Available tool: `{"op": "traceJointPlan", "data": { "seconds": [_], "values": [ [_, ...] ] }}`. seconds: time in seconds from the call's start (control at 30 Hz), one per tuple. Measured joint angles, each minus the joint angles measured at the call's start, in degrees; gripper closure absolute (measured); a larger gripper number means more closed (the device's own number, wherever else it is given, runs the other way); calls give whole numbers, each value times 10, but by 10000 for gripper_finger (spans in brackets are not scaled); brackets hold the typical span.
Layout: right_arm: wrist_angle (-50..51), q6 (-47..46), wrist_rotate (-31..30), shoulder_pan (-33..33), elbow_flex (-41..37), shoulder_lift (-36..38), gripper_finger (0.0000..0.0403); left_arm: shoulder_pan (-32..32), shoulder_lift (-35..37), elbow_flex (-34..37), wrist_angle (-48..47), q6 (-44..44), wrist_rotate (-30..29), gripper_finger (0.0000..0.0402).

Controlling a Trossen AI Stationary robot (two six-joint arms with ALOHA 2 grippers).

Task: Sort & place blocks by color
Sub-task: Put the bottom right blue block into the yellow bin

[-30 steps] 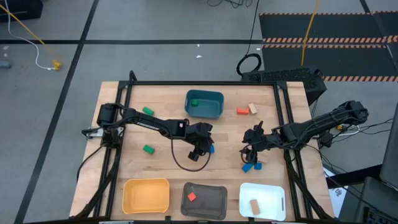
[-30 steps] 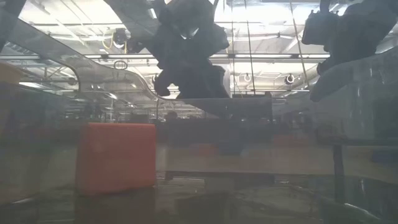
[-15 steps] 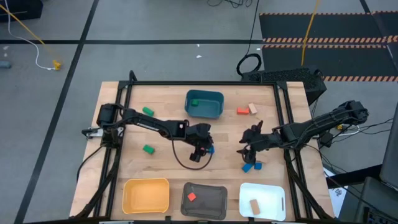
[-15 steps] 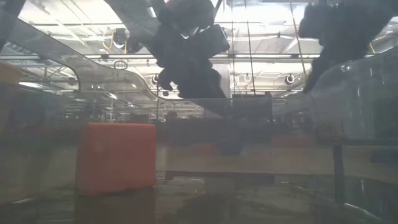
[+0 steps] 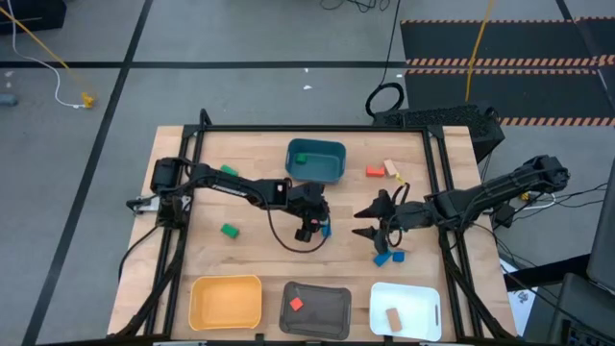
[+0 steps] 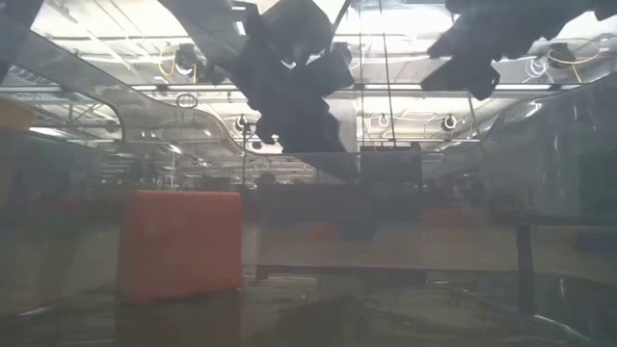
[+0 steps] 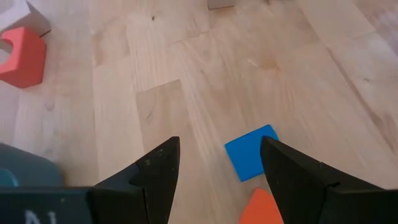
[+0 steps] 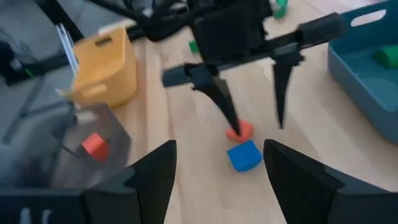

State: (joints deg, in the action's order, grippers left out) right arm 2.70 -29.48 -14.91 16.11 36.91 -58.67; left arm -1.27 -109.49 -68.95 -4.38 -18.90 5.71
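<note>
My left gripper (image 5: 307, 231) is open at the table's middle, fingers pointing down. Below it a blue block (image 7: 252, 160) and a red piece (image 7: 261, 208) lie flat on the wood, side by side. In the right wrist view the left gripper (image 8: 256, 124) has one fingertip just above the red piece (image 8: 239, 130). My right gripper (image 5: 359, 224) is open and raised, to the right of them, pointing at the left gripper. Two more blue blocks (image 5: 389, 257) lie below my right gripper.
A teal tray (image 5: 315, 161) with a green block stands at the far edge. Yellow (image 5: 226, 301), grey (image 5: 315, 309) and white (image 5: 405, 309) trays line the near edge. Red (image 5: 375, 172) and tan (image 5: 391, 169) blocks lie far right, two green blocks (image 5: 229, 231) on the left.
My right gripper has risen and swung toward the table's left, away from the two blue blocks, its fingers tipping toward level. My left gripper has shifted slightly toward the far edge. The blocks have stayed where they were.
</note>
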Motion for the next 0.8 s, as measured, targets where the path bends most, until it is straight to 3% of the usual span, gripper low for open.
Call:
{"op": "traceJointPlan", "data": {
  "seconds": [0.23,0.4,0.6,0.8],
  "values": [
    [-70,-53,0,0,0,0,169,-24,0,0,-8,1,48,176],
    [-73,-9,-12,0,0,0,169,-31,0,0,-8,-3,48,176],
    [-107,-87,-32,-4,0,0,169,-42,2,0,-5,0,50,176],
    [-106,-83,-31,-4,0,0,169,-56,18,0,-9,-9,50,176]
  ]
}}
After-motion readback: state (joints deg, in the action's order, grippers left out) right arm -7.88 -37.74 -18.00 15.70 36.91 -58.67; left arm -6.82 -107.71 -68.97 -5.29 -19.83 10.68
